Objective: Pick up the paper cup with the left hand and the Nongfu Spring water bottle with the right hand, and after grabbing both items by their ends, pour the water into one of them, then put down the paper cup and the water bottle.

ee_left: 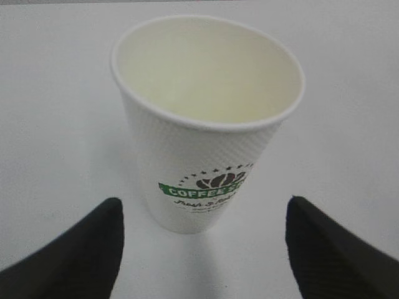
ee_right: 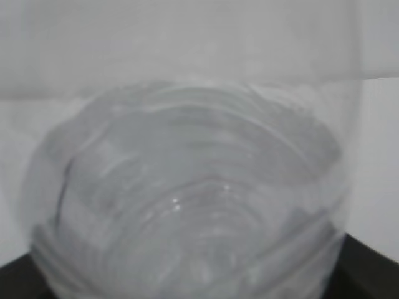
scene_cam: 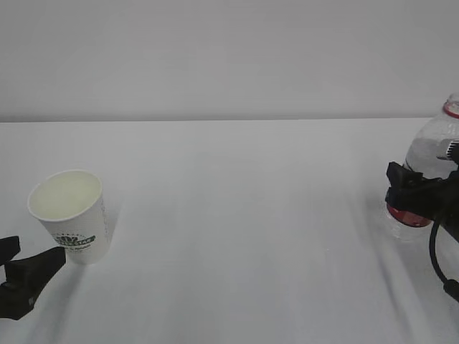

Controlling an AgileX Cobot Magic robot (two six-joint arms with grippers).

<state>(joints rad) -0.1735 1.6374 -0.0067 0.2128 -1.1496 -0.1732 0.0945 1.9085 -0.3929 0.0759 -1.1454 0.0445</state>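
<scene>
Bottle cropped at frame edge (label half hidden), cup upright

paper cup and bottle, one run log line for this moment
left gripper: open, short of paper cup | right gripper: around water bottle, grip unclear | cup: upright, empty

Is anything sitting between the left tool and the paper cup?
Nothing visible. The left tool stands open with the paper cup just ahead of its fingers, only bare table around.
</scene>
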